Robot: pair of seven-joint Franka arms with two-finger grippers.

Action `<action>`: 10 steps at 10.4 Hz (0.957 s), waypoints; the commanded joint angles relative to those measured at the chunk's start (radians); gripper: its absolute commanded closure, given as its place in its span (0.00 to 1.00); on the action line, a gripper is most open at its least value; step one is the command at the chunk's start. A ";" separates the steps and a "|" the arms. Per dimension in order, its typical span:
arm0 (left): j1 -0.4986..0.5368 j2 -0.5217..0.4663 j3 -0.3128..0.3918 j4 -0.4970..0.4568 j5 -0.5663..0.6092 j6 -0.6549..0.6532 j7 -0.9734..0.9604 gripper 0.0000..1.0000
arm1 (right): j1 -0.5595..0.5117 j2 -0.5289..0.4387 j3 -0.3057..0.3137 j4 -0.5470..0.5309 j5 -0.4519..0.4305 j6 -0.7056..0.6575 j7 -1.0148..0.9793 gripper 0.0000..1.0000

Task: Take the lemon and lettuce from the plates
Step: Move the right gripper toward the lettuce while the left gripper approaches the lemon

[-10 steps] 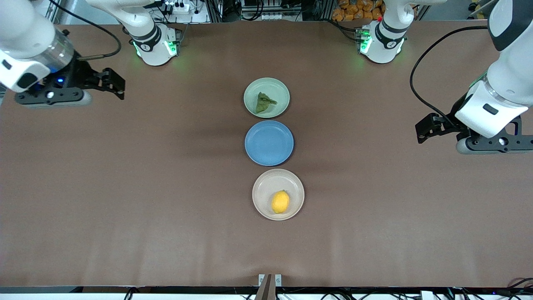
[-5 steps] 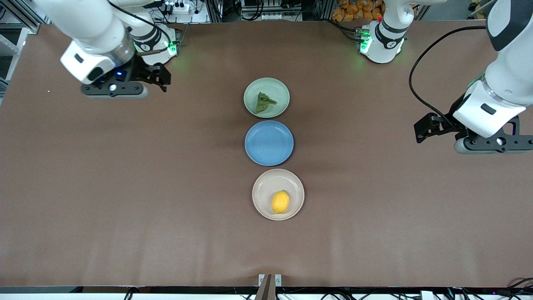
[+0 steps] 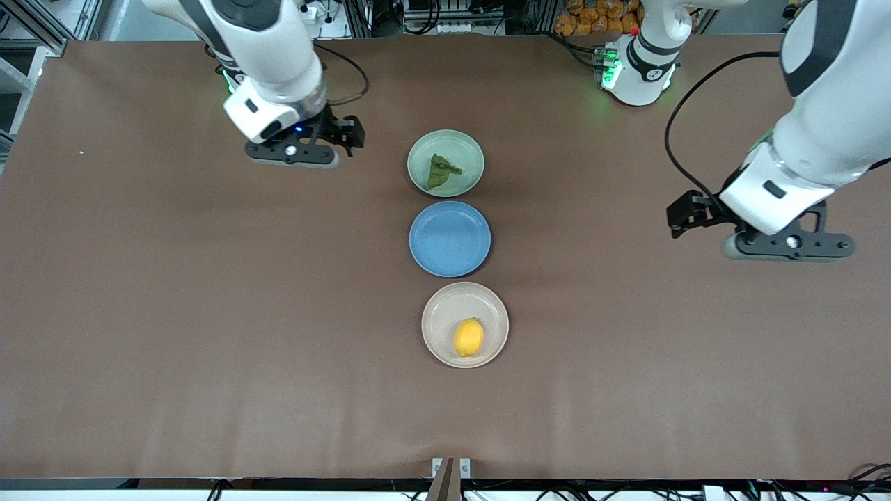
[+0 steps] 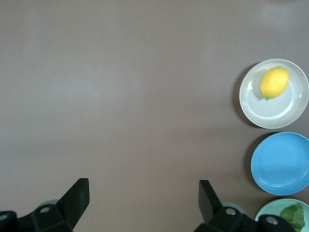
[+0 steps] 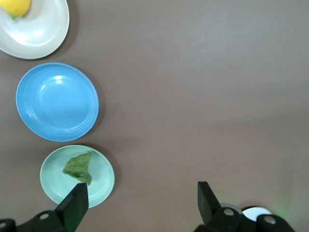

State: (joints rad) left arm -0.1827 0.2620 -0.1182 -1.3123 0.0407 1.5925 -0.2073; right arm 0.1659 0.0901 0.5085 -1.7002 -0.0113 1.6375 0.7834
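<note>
The dark green lettuce (image 3: 441, 172) lies on the pale green plate (image 3: 468, 149), the plate farthest from the front camera. The yellow lemon (image 3: 468, 337) rests on the beige plate (image 3: 445, 313), the nearest one. My right gripper (image 3: 353, 136) hovers open and empty over bare table beside the pale green plate, toward the right arm's end. Its wrist view shows the lettuce (image 5: 78, 167) just off one fingertip (image 5: 77, 200). My left gripper (image 3: 676, 219) hangs open and empty over the table toward the left arm's end. Its wrist view shows the lemon (image 4: 274, 82) well apart from it.
A blue plate (image 3: 450, 239) with nothing on it sits between the two other plates, all three in a row down the table's middle. Brown table cloth spreads wide on both sides. The arm bases (image 3: 633, 66) stand along the edge farthest from the front camera.
My right arm has swept from its end of the table in toward the pale green plate. The left arm has shifted a little toward the plates. Both grippers stayed open.
</note>
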 commanded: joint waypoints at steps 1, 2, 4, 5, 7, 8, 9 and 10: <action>-0.004 0.029 -0.044 0.010 -0.021 0.010 0.022 0.00 | 0.013 0.086 0.060 0.004 -0.001 0.047 0.138 0.00; -0.006 0.042 -0.049 0.010 -0.021 0.026 0.028 0.00 | 0.033 0.120 0.073 0.002 -0.007 0.070 0.198 0.00; -0.030 0.071 -0.060 0.008 -0.031 0.059 0.034 0.00 | 0.056 0.145 0.081 -0.025 -0.007 0.128 0.272 0.00; -0.046 0.089 -0.060 0.008 -0.031 0.081 0.028 0.00 | 0.055 0.145 0.082 -0.062 0.007 0.184 0.301 0.00; -0.067 0.124 -0.060 0.008 -0.031 0.124 0.026 0.00 | 0.056 0.161 0.114 -0.137 0.008 0.270 0.370 0.00; -0.067 0.141 -0.060 0.007 -0.031 0.148 0.028 0.00 | 0.067 0.186 0.128 -0.156 0.007 0.301 0.407 0.00; -0.073 0.155 -0.061 0.007 -0.033 0.173 0.028 0.00 | 0.085 0.224 0.128 -0.154 0.005 0.324 0.440 0.00; -0.083 0.173 -0.061 0.007 -0.035 0.207 0.028 0.00 | 0.107 0.258 0.128 -0.154 -0.004 0.362 0.471 0.00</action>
State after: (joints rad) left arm -0.2545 0.4148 -0.1827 -1.3136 0.0293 1.7629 -0.1963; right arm 0.2531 0.2954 0.6274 -1.8589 -0.0121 1.9561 1.1973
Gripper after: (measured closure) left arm 0.000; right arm 0.000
